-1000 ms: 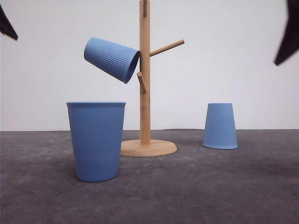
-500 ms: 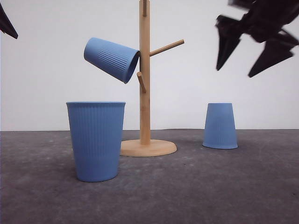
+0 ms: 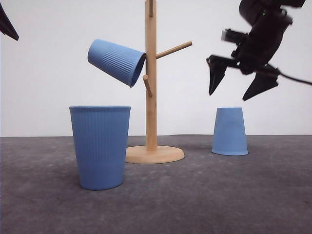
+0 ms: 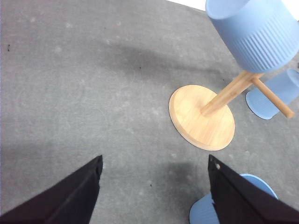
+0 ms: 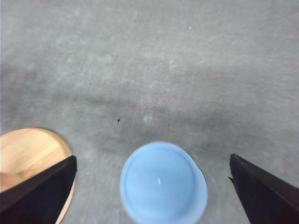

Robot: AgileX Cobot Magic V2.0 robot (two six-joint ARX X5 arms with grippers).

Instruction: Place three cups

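Position: my right jaws (image 3: 236, 90) hang wide above the inverted cup (image 3: 229, 131) on the tabletop (image 3: 204, 195), straddling its base for pickup; left jaws (image 4: 154, 186) also wide.

The right gripper (image 3: 234, 91) is matte black, with two tapering, pointed fingers below a bulky black wrist housing. A thin dark cable trails off beside it. The left gripper (image 4: 154, 189) has the same flat, wedge-shaped black fingers.
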